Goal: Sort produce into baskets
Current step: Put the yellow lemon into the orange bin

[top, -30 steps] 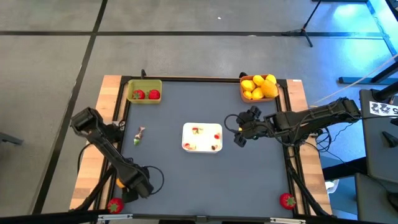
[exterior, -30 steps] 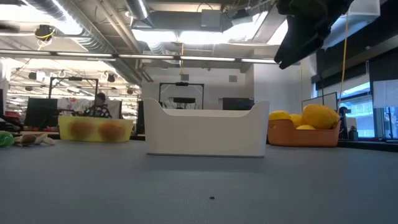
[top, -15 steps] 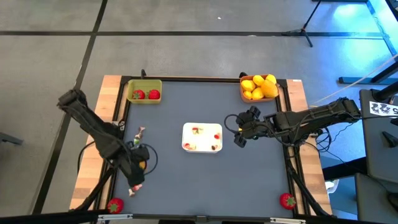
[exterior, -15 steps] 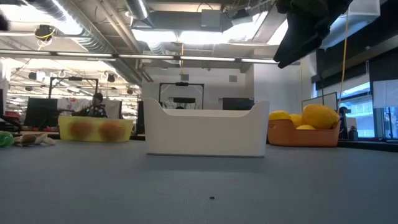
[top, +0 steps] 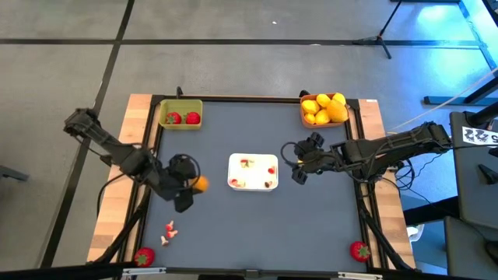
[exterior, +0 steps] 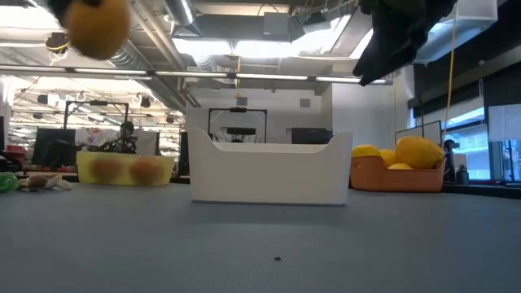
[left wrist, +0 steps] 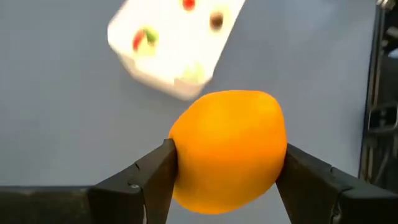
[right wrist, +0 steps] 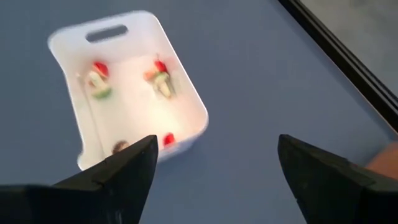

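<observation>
Your left gripper (top: 194, 185) is clamped on an orange fruit (left wrist: 229, 149), one finger (left wrist: 154, 180) on each side, and carries it in the air over the left half of the table (top: 233, 225), just beside the white tray (top: 253, 172) at the table's middle. In the low view the fruit hangs well above the surface.

Your right gripper (top: 294, 162) hovers just off the tray's right side with its fingers (right wrist: 118, 169) spread wide and nothing between them.

Yellow-green basket (top: 180, 114) sits at the far left corner with two red strawberries (top: 192, 118) inside. Orange basket (top: 324, 109) sits at the far right corner, piled with yellow lemons (top: 321, 100).

Loose produce: one strawberry at the near left corner (top: 143, 256), one at the near right corner (top: 359, 250), both on the grey table surface.

Pink-red scraps (top: 169, 229) lie near the left edge, towards the near side. The tray holds small red and green bits (right wrist: 99, 81).
</observation>
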{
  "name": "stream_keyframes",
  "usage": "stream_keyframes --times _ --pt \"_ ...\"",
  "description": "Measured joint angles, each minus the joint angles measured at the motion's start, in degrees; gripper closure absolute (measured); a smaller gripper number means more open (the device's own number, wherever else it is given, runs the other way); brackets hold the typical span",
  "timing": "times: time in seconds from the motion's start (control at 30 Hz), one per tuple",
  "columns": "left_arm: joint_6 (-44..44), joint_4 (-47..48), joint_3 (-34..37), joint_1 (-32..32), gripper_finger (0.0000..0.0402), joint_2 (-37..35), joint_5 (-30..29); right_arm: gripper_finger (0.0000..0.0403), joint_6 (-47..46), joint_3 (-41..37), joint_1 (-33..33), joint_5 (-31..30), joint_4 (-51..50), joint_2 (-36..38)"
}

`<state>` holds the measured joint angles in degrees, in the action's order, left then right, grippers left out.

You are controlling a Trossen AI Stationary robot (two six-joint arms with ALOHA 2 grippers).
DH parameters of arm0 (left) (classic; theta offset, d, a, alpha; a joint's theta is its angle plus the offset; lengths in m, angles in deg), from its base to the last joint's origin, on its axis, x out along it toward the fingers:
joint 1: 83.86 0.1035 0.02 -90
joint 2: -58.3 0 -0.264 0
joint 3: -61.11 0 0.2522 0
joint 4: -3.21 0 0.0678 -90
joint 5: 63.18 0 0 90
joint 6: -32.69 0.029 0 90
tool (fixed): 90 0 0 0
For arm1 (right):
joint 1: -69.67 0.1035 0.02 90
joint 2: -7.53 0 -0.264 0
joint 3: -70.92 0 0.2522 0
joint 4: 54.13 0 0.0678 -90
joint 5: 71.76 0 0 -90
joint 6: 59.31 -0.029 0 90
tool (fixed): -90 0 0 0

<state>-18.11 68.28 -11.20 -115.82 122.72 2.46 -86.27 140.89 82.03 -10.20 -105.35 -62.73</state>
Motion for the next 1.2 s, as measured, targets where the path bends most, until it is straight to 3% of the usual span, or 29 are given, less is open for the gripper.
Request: stream_keyframes --times 0.23,0.53,0.8,0.93,1.2 --pt "11.9 -18.3 0.0 5.4 0.0168 1.3 -4.9 0.0072 5.3 -0.1 0.0 3.1 10.0 -1.8" --pt "28.7 -39.9 -0.1 9.4 0.0167 4.4 -5.0 0.0072 16.7 0.0 0.0 14.4 31.7 -7.4" --pt "30.6 -47.9 0.0 12.1 0.0167 9.2 -4.7 0.0072 23.7 0.0 0.0 18.7 46.9 -11.5" --pt "30.6 -51.7 0.0 13.1 0.0167 11.1 -4.6 0.0072 24.6 0.0 0.0 23.8 50.5 -12.4" --pt "31.5 -58.5 -0.1 14.2 0.0167 14.6 -3.0 0.0075 24.6 -0.2 0.0 24.0 53.8 -13.0"
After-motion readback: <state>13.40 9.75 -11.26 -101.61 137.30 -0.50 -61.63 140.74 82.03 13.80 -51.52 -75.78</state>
